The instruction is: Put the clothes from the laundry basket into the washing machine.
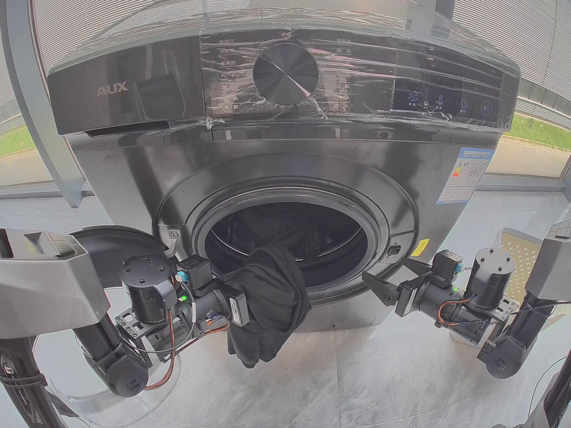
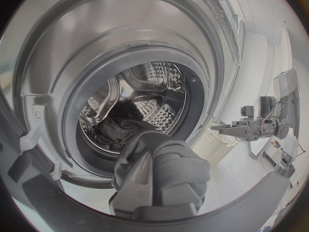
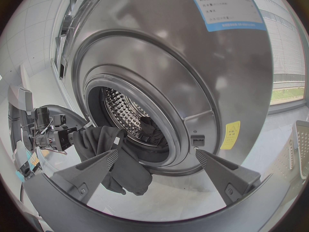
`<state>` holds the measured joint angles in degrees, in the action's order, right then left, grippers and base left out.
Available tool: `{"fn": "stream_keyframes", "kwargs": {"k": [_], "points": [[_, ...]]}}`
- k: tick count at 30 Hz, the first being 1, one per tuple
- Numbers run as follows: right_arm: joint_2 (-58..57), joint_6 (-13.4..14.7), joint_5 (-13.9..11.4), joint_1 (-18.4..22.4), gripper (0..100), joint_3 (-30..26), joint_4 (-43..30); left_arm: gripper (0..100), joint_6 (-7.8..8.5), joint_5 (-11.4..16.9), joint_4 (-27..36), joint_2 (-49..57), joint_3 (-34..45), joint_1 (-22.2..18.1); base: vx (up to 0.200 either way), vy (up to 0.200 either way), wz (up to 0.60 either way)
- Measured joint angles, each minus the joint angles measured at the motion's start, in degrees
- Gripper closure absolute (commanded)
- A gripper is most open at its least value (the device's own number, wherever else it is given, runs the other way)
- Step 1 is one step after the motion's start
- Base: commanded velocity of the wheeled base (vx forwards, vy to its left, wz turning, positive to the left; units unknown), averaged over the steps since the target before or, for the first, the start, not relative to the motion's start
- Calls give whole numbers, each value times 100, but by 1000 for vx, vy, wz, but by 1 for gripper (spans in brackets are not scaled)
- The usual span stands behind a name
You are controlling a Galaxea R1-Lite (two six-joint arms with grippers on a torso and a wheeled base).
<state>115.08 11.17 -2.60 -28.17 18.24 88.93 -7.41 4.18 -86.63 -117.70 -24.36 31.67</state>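
Observation:
A dark grey washing machine [image 1: 178, 167] stands with its round door [image 1: 107, 248] swung open to the left. Dark clothes [image 1: 285, 227] lie inside the steel drum [image 2: 145, 97]. My left gripper [image 1: 247, 305] is shut on a black garment [image 1: 267, 304] at the lower left edge of the opening; the cloth hangs in front of the rim toward the floor. In the left wrist view the garment [image 2: 173, 165] bunches between the fingers [image 2: 138, 184]. At the lower right of the opening my right gripper [image 1: 395, 277] is open and holds nothing. The white perforated laundry basket [image 1: 523, 257] stands on the right.
Pale tiled floor [image 1: 369, 375] spreads in front of the machine. The control panel with a round knob [image 1: 285, 74] is wrapped in plastic film. A yellow sticker [image 1: 420, 247] sits right of the opening. Windows lie behind the machine.

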Motion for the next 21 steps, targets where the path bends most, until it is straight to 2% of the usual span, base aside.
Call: {"fn": "stream_keyframes", "kwargs": {"k": [7, 14, 17, 21], "points": [[-59, -4, -2, -104, 0, -149, 5, 100, -27, 0, 0, -44, -177, 115, 0, 0, 0], [-174, -26, -27, -488, 0, -421, -4, 100, -41, 22, 2, -261, -708, 197, 0, 0, 0], [-193, -35, -27, -697, 0, -525, -6, 100, -61, -104, 2, -503, -1064, 228, 0, 0, 0], [-212, -50, -24, -967, 0, -664, -9, 100, -208, -334, 11, -783, -1417, 352, 0, 0, 0]]}}
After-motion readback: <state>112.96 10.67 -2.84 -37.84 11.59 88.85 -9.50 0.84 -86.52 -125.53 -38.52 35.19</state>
